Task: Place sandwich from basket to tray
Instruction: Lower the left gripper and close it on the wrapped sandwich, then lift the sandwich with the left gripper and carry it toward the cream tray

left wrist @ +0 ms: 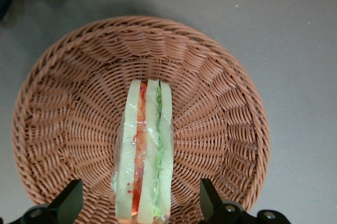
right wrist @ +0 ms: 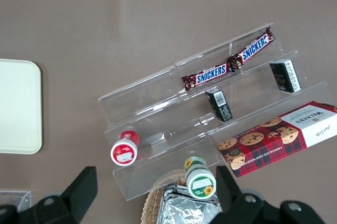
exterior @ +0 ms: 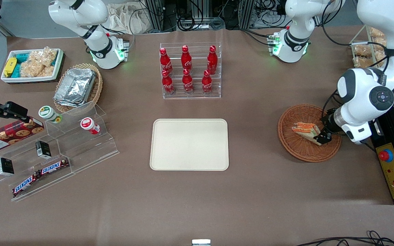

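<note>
Brown tabletop (exterior: 251, 191) fills the room's working space, set out with snacks and drinks. At the working arm's end, the sandwich (exterior: 306, 131) lies in the round reddish-brown wicker basket (exterior: 294, 145), its pale bread showing red and green filling. The hand (left wrist: 141, 200) is still well above it, fingers (left wrist: 71, 200) spread wide apart, not yet down beside the wedge. This looks like the reaching step, ahead of closing. Next, the fingers would need to come down and close on the bread faces gently, then lift clear of the basket's rim. The cream tray (exterior: 189, 160) waits bare at the middle of the tabletop, well apart from the basket, nearer the front camera than a rack of red bottles (exterior: 187, 70).
</note>
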Robot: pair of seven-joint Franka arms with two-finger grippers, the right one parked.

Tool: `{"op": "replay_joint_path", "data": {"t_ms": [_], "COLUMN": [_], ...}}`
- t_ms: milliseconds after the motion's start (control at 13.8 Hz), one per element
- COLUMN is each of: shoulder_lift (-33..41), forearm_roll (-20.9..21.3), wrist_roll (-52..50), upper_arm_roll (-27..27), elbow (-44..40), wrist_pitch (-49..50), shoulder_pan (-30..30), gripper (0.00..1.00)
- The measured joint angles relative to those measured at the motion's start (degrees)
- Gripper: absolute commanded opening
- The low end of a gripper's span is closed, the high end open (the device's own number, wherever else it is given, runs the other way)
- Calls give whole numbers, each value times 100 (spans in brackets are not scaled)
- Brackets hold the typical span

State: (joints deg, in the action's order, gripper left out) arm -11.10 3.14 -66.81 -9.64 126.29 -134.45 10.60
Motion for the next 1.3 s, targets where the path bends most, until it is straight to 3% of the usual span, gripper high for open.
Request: {"op": "replay_joint_path", "data": {"t_ms": [361, 434, 506, 578, 651, 1157, 1301], "shoulder_lift": [-280, -310, -346, -380, -405, -356, -261], "forearm_roll": [0, 0, 0, 0, 0, 2, 18], "wrist_roll": [-25, -27, -27, -27, -27, -87, 113], "upper_arm_roll": [-1, -1, -2, -3, -5, -33, -61], "elbow": [53, 84, 103, 108, 108, -54, -394], "wrist_pitch": [-121, -132, -150, -168, -184, -208, 279], "shoulder_pan": [0, 0, -1, -3, -6, -7, -8], "gripper": [100, 94, 61, 15, 0, 0, 0]}}
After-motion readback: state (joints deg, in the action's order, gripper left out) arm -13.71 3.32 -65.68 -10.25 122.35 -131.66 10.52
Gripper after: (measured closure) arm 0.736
